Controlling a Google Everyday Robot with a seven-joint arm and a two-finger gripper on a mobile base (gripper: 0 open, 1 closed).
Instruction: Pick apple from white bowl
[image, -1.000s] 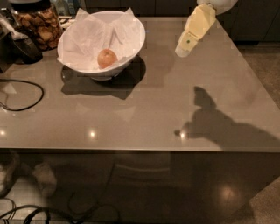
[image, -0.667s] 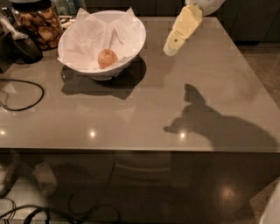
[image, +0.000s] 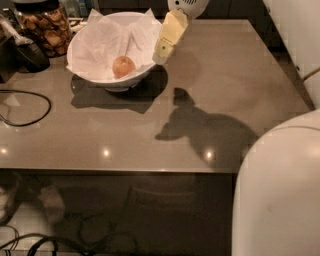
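No legible txt, even on pincer (image: 161, 52) by bowl (image: 121, 83).

Upper left, the bowl (image: 131, 81) sits on the table (image: 240, 70), with the apple (image: 123, 66) lying on its paper (image: 97, 47) lining. The gripper (image: 161, 52) hangs at the bowl's right rim, upper centre, angled down-left.

The end effector (image: 161, 51) hangs over the right rim of the white bowl (image: 126, 83), hiding part of that rim. Its arm is cut off by the top edge, as is the top of the jar (image: 46, 27). A cable (image: 49, 102) runs off the left edge. Paper hides the underside of the apple (image: 123, 66).
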